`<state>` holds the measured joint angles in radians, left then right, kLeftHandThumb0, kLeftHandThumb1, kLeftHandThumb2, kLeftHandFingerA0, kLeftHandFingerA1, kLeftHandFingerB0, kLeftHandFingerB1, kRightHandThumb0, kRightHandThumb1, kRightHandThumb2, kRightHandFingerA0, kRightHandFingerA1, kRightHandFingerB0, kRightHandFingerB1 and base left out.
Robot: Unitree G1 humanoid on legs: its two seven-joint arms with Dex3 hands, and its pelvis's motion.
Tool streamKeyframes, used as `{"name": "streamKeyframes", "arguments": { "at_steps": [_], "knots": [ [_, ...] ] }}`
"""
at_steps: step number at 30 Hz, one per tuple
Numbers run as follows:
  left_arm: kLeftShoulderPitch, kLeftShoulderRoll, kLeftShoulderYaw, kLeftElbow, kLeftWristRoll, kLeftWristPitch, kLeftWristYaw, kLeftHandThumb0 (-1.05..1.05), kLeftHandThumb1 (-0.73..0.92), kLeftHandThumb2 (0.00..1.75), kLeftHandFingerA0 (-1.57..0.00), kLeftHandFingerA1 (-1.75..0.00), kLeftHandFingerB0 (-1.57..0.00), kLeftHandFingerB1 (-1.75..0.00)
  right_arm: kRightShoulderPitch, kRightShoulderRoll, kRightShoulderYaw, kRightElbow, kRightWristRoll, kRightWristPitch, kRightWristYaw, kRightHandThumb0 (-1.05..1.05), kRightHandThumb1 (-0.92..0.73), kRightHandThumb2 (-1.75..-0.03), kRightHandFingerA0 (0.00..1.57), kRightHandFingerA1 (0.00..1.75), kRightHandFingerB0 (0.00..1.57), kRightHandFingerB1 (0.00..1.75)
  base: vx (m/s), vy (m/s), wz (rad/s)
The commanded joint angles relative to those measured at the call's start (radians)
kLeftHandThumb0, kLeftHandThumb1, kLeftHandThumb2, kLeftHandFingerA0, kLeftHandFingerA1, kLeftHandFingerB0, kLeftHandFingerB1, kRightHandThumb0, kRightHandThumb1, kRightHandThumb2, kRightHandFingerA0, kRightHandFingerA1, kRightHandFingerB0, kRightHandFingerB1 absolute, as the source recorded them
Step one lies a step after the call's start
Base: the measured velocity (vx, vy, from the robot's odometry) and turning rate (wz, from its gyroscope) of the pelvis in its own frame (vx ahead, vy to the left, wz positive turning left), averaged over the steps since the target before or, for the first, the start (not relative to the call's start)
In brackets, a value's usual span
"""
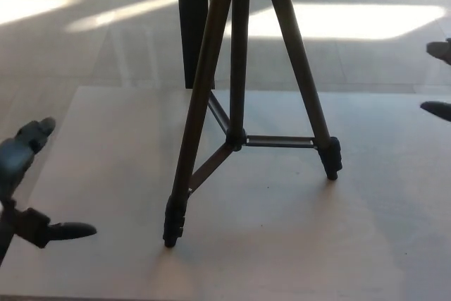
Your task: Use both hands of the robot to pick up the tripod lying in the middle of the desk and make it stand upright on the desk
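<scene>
Three dark legs of the tripod (239, 96) are planted on the desk (296, 244), spread apart, with the nearest foot at the front left of centre, another foot to the right, and a third leg running back behind the centre column; thin braces join the legs to a hub low on the column. The tripod stands upright by itself near the middle of the desk, its top cut off by the upper edge of the head view. Nothing touches it. The left hand (25, 188) sits at the lower left edge of the view, well apart from the nearest leg, with its fingers spread wide: one finger points up near the desk's left edge and another sticks out low towards the tripod, and it holds nothing. The right hand (438, 79) shows only as two dark fingertips at the far right edge, one above the other with a clear gap between them, so it looks opened wide and empty; the rest of it lies outside the view. It too is well apart from the tripod's right leg. Bare pale desk surface lies between each hand and the tripod. Behind the desk, a dark upright post (194, 22) rises just left of the tripod's legs, and the floor (84, 26) beyond is crossed by bright bands of sunlight. The tripod's faint shadow falls on the desk in front of it.
</scene>
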<state>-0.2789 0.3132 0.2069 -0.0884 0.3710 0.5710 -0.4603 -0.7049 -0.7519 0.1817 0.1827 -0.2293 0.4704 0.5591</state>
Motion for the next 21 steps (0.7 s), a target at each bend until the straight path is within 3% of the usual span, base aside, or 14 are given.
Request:
{"name": "streamKeyframes", "arguments": {
  "at_steps": [1,3,4,5,7,8,9,12,13,14,15,16,18,21],
  "knots": [
    [0.223,0.079,0.425,-0.118,-0.367,0.068,-0.211,-1.02,0.6,0.85,0.0,0.0,0.0,-0.02,0.407,-0.146,-0.606,-0.065,0.258,-0.059,0.156,-0.98,-0.76,-0.62,0.0,0.0,0.0,0.01,0.0,0.0,0.0],
    [0.251,0.087,0.475,-0.107,-0.396,0.058,-0.229,-1.02,0.6,0.84,0.0,0.0,0.0,0.0,0.462,-0.134,-0.691,-0.046,0.275,-0.097,0.155,-0.96,-0.76,-0.63,0.0,0.0,0.0,0.0,0.0,0.0,0.0],
    [0.278,0.093,0.509,-0.109,-0.401,0.057,-0.236,-1.05,0.63,1.09,0.0,-0.26,0.0,-0.14,0.514,-0.127,-0.758,-0.043,0.276,-0.115,0.153,-0.98,-0.77,-0.64,0.0,0.0,0.0,0.0,0.0,0.0,0.0],
    [0.324,0.087,0.59,-0.108,-0.405,0.067,-0.218,-1.05,0.63,1.1,0.0,-0.3,0.0,-0.25,0.594,-0.09,-0.887,-0.024,0.284,-0.129,0.12,-1.05,-0.66,-1.06,0.0,0.11,0.0,0.01,0.0,0.0,0.0],
    [0.353,0.064,0.733,-0.088,-0.451,0.116,-0.189,-1.05,0.64,1.08,0.0,-0.4,-0.08,-0.45,0.712,-0.041,-1.06,0.014,0.304,-0.163,0.088,-1.05,-0.69,-1.07,0.0,0.11,0.0,0.03,0.0,0.0,0.0],
    [0.363,0.053,0.779,-0.076,-0.472,0.116,-0.176,-1.02,0.75,0.66,0.0,-0.52,0.0,-0.66,0.751,-0.041,-1.09,0.046,0.295,-0.189,0.071,-1.04,-0.72,-1.07,0.0,0.12,0.0,0.0,0.0,0.0,0.0],
    [0.385,0.05,0.826,-0.051,-0.498,0.104,-0.18,-1.04,0.75,0.68,0.0,-0.48,0.0,-0.65,0.792,-0.034,-1.13,0.084,0.294,-0.206,0.045,-1.04,-0.7,-1.07,0.0,0.12,0.1,0.0,0.0,0.0,0.0],
    [0.448,0.047,0.907,0.032,-0.537,0.05,-0.181,-1.05,0.78,0.68,0.0,-0.42,0.0,-0.61,0.893,-0.016,-1.175,0.176,0.273,-0.252,-0.051,-1.02,-0.68,-1.09,0.0,0.13,0.04,0.16,0.0,0.0,0.0],
    [0.455,0.043,0.954,0.101,-0.545,0.061,-0.143,-1.05,0.63,1.1,0.0,-0.47,-0.04,-0.45,0.954,-0.006,-1.178,0.239,0.265,-0.312,-0.1,-0.98,-0.66,-1.08,0.0,0.18,0.05,0.25,0.0,0.0,0.0],
    [0.459,0.04,0.974,0.131,-0.549,0.065,-0.127,-1.05,0.63,1.1,0.0,-0.47,-0.04,-0.45,0.98,-0.001,-1.18,0.266,0.262,-0.339,-0.121,-0.98,-0.66,-1.08,0.0,0.18,0.05,0.25,0.0,0.0,0.0],
    [0.474,0.01,1.038,0.195,-0.59,0.035,-0.086,-1.05,0.62,1.09,0.0,-0.48,0.0,-0.47,0.996,0.037,-1.191,0.316,0.274,-0.313,-0.199,-0.91,-0.79,-0.64,0.0,0.21,0.13,0.3,0.0,0.0,0.0],
    [0.494,-0.035,1.086,0.248,-0.614,-0.002,-0.024,-1.05,0.65,1.12,0.0,-0.51,0.0,-0.5,0.962,0.077,-1.22,0.399,0.347,-0.318,-0.24,-0.82,-0.61,-1.0,0.01,0.38,0.11,0.41,0.0,0.0,0.0],
    [0.494,-0.047,1.114,0.308,-0.635,-0.033,0.007,-1.05,0.67,1.12,0.0,-0.52,0.0,-0.49,0.961,0.107,-1.223,0.42,0.365,-0.33,-0.264,-0.85,-0.64,-1.01,0.03,0.47,0.11,0.43,0.0,0.0,0.0],
    [0.465,-0.063,1.211,0.478,-0.685,-0.054,0.139,-1.05,0.68,1.14,0.0,-0.55,0.0,-0.55,0.946,0.186,-1.246,0.492,0.43,-0.374,-0.313,-0.78,-0.58,-0.97,0.01,0.42,0.08,0.4,0.0,0.0,0.0]
  ]
}}
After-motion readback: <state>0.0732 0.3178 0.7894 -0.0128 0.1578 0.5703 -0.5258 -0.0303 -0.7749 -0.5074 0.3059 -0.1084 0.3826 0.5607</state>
